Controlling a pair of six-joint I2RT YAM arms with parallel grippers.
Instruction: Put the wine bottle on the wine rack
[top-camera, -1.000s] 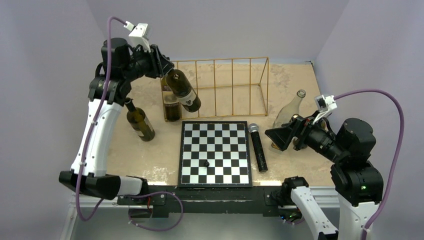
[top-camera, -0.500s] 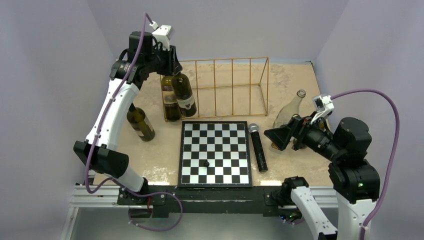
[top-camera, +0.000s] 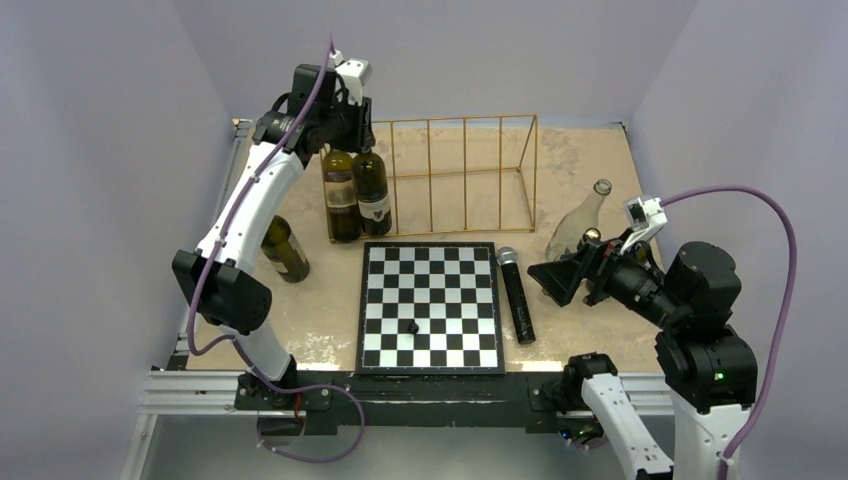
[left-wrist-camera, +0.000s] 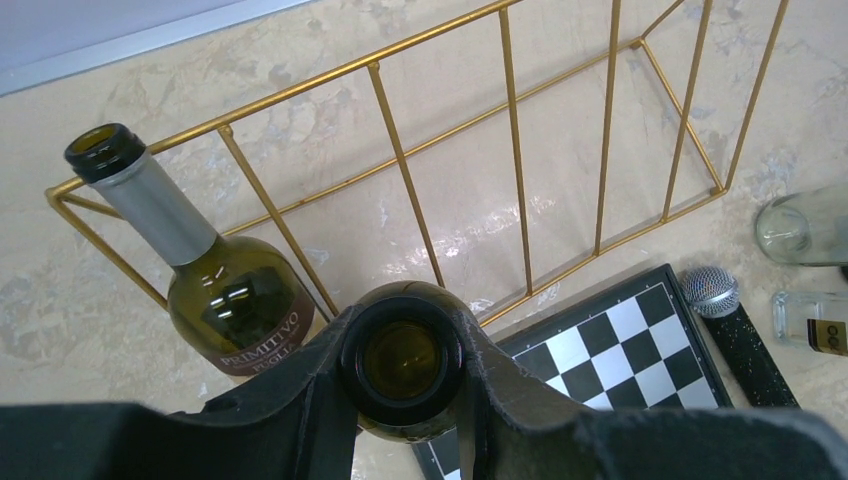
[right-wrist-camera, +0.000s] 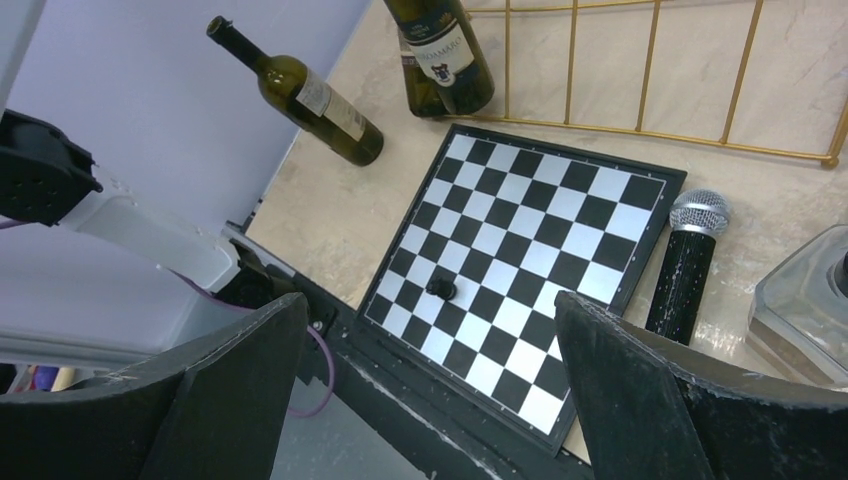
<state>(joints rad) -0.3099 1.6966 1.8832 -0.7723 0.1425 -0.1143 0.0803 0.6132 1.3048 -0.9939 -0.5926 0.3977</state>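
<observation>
Left fingers (left-wrist-camera: 500, 400) are clamped round the neck of the bottle (top-camera: 373, 196), just under its lip, holding it upright at the left end of the rack (top-camera: 465, 170). Whether its base is inside the wire frame or over the front rail cannot be told.

Well to the left of these fingers, a third bottle (top-camera: 285, 250) stands upright on the counter (top-camera: 320, 310), and it looks out of harm's way. Just left of them a second bottle (left-wrist-camera: 235, 310) stands upright in the rack's end bay, almost touching the held one. That is the likeliest trouble. A sideways drift while lowering or letting go could knock glass on glass and tip the neighbour.

Just right of the fingers runs a divider bar. A base catching it could shove the frame, which is probably light. On their near side the chessboard (top-camera: 430, 305) lies just beside the rack's front, and a base set half on it would rock once released.

Far to the right, past the microphone (top-camera: 516, 295) and on the near side of the clear bottle (top-camera: 578, 222), the right fingers (right-wrist-camera: 650, 400) are spread wide and hold nothing. A careless swing there could topple that clear bottle.
</observation>
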